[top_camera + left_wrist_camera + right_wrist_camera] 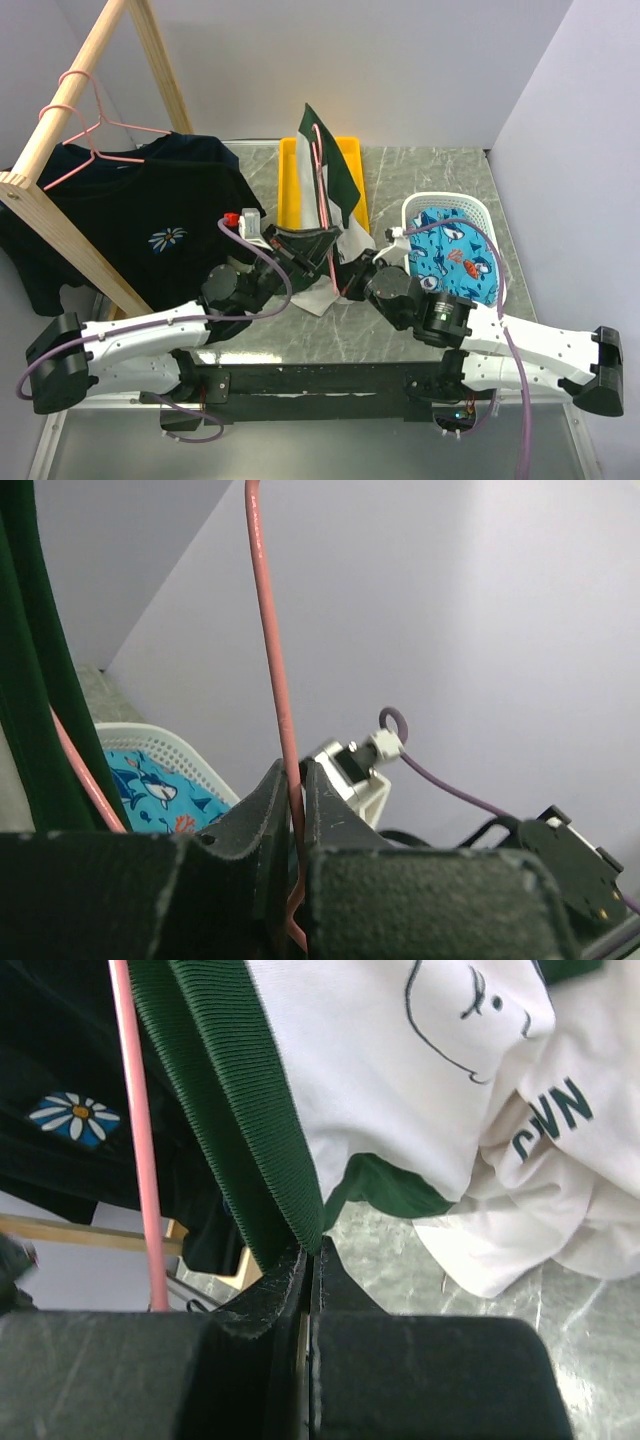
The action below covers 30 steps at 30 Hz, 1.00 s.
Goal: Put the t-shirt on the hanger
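1. At the far left a wooden rack (60, 215) carries a black t-shirt (150, 215) with a daisy print. It hangs on a second pink hanger (95, 135).
2. The left arm (150, 340) lies low along the near edge of the worktop (420, 175). Its white link runs rightward from the elbow, and the wrist angles up and right toward the middle.
3. The left fingers (250, 825) are closed on the thin pink wire of the hanger (322, 195). In the left wrist view the wire passes straight up from between them.
4. The hanger stands nearly upright and edge-on above a yellow tray (288, 185). The t-shirt (343, 180) is draped on it: dark green cloth hangs high along the wire, and its white part sags down onto the worktop between the two wrists.
5. The right fingers (270, 1290) are pressed together on the ribbed green collar edge of the t-shirt, just right of the pink wire. White cloth with dark lettering lies crumpled on the worktop beyond them.
6. The right arm (520, 345) mirrors the left. From its elbow at the far right the white link runs leftward, and the wrist turns up and left to the shirt.
7. Behind that arm a white basket (470, 210) holds a blue patterned cloth (455, 255).
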Each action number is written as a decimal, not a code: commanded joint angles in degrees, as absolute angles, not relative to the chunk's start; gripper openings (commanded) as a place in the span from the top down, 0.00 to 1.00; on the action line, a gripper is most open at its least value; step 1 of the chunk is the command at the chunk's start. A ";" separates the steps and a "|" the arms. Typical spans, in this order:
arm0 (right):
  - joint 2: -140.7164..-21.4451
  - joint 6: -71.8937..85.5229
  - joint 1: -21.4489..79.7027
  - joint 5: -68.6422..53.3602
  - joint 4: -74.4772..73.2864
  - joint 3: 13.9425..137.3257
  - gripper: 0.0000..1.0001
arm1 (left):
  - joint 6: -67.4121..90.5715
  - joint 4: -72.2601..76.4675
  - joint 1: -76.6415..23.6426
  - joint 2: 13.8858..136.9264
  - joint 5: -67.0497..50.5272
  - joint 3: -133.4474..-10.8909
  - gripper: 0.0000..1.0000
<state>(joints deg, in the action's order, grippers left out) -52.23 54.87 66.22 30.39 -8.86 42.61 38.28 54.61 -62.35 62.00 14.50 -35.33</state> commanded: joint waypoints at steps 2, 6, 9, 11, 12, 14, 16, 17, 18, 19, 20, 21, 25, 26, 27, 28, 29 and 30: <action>-50.01 57.48 70.66 36.47 -16.78 40.87 1.00 | 33.84 65.22 -60.03 63.01 18.81 -42.62 0.99; -48.69 57.39 72.15 37.00 -18.19 40.52 1.00 | 34.63 65.13 -58.01 65.30 17.93 -43.94 0.99; -47.82 57.48 72.77 38.23 -20.12 41.31 1.00 | 35.07 64.34 -56.43 67.41 16.44 -45.17 0.99; -47.20 57.31 72.95 38.23 -21.00 41.57 1.00 | 34.46 63.90 -55.72 68.02 16.78 -45.79 0.99; -47.02 56.78 73.04 37.80 -20.74 41.75 1.00 | 34.28 63.98 -55.46 68.64 16.96 -45.88 0.99; -47.72 55.55 73.12 36.39 -21.26 42.36 1.00 | 34.80 63.72 -54.23 69.34 16.88 -46.32 0.99; -48.69 55.46 73.56 36.21 -22.06 43.50 1.00 | 35.16 63.81 -53.18 70.31 16.08 -46.84 0.99; -49.30 55.20 73.83 36.38 -22.67 43.77 1.00 | 34.90 63.55 -53.09 70.57 16.08 -47.19 0.99; -49.48 54.93 74.00 36.56 -22.94 44.29 1.00 | 34.20 63.20 -53.00 71.27 16.00 -47.55 0.99; -49.48 54.58 74.09 36.48 -23.29 44.64 1.00 | 33.84 62.50 -53.00 71.54 15.74 -48.24 0.99; -49.48 54.58 74.09 36.47 -23.81 45.00 1.00 | 33.66 62.32 -53.09 71.72 15.56 -48.34 0.99; -49.31 54.49 74.09 36.47 -23.99 45.70 1.00 | 33.40 62.14 -53.00 72.07 15.38 -48.43 0.99; -48.16 52.39 74.09 36.21 -24.96 48.24 1.00 | 33.49 61.79 -53.00 71.98 14.15 -46.94 0.99; -48.43 52.03 74.00 36.21 -26.79 49.21 1.00 | 33.57 61.61 -53.00 71.81 13.89 -46.50 0.99; -48.60 51.60 74.09 36.12 -27.68 51.57 1.00 | 33.49 61.35 -53.00 71.28 13.45 -46.15 0.99; -48.95 50.72 74.09 35.78 -28.56 52.64 1.00 | 33.40 60.74 -53.00 71.02 12.93 -45.71 0.99; -49.56 50.19 74.00 35.95 -30.30 53.78 1.00 | 33.31 60.12 -53.00 70.58 11.35 -45.53 0.99; -49.92 49.58 74.00 36.03 -30.93 55.88 1.00 | 33.05 58.29 -53.00 69.62 10.38 -45.53 0.99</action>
